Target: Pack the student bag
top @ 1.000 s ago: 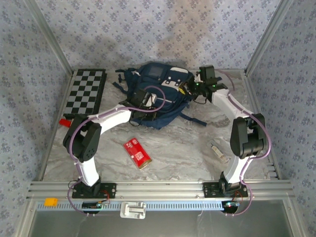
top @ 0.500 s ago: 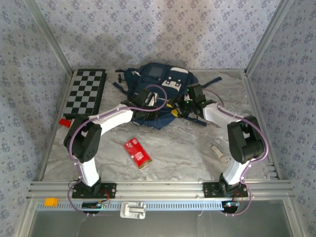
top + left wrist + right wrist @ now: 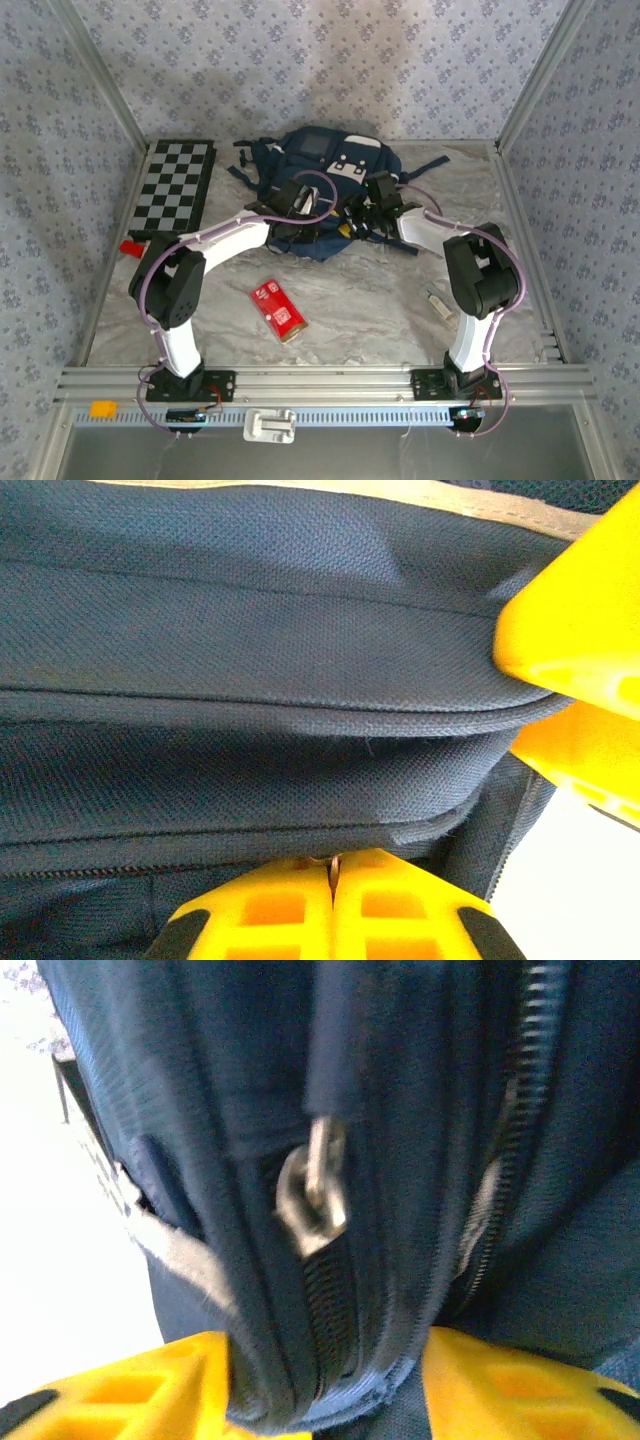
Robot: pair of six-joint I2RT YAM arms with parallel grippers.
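Observation:
The student bag (image 3: 322, 172), navy with white patches, lies at the back middle of the table. My left gripper (image 3: 314, 224) is at its near edge, and in the left wrist view (image 3: 333, 876) its yellow fingers are shut on a thin metal zipper pull (image 3: 333, 864). My right gripper (image 3: 356, 222) meets the same edge from the right. Its fingertips (image 3: 325, 1390) stand on either side of a zippered fold of the bag (image 3: 340, 1290) and press on it, just below a silver slider (image 3: 312, 1196). The right gripper's yellow fingers (image 3: 572, 610) also show in the left wrist view.
A checkered board (image 3: 175, 184) lies at the back left, with a small red item (image 3: 130, 246) near it. A red packet (image 3: 279, 309) lies front centre. A small clear tube (image 3: 440, 303) lies beside the right arm. Loose bag straps (image 3: 400, 243) trail on the table.
My right arm swung from the bag's far right side to its near edge, and its jaws opened and came round the zippered fold. The left gripper stayed shut in place.

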